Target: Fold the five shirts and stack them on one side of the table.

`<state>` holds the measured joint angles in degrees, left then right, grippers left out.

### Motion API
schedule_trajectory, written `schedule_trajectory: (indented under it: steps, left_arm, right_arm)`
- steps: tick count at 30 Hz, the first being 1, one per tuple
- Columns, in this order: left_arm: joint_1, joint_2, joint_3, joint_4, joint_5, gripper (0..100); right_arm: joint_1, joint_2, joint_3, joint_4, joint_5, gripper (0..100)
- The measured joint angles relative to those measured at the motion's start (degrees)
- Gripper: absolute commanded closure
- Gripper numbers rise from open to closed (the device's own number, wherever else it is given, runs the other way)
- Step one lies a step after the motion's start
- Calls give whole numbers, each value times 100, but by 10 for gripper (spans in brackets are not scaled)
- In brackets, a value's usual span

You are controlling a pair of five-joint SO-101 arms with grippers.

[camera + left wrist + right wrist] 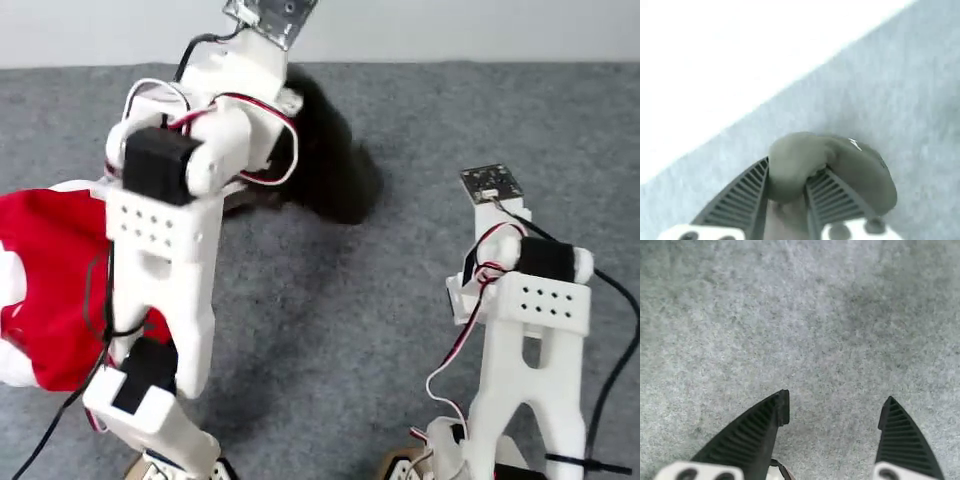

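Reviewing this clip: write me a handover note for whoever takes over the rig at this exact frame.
Left gripper: shut on a bunched dark shirt, near the table's far edge.
Right gripper: open, holding nothing, over the bare grey table cover.
Red and white shirt: lies at the table's side next to the left arm; I cannot tell whether it is folded.
Done: no neat stack is evident yet.
Left: lay the dark shirt flat, fold it, and stack it with the others on one side.
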<state>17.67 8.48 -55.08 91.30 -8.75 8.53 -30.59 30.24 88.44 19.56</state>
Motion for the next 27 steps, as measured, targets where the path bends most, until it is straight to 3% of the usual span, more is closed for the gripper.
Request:
schedule_trajectory:
  steps: [5,11,16,22,27]
  left_arm:
    - [571,-18,-580,9,-237,988]
    - [404,-18,-352,492,-290,987]
    - [-44,-105,1099,809,-325,987]
    - [-369,-114,3596,809,-932,987]
    - [-325,-123,4000,800,-976,987]
  right_arm:
    - [70,0,0,0,-9,707]
    - [70,0,0,35,-9,707]
    - [70,0,0,35,-9,707]
    - [70,0,0,35,-9,707]
    - [70,0,0,35,-9,707]
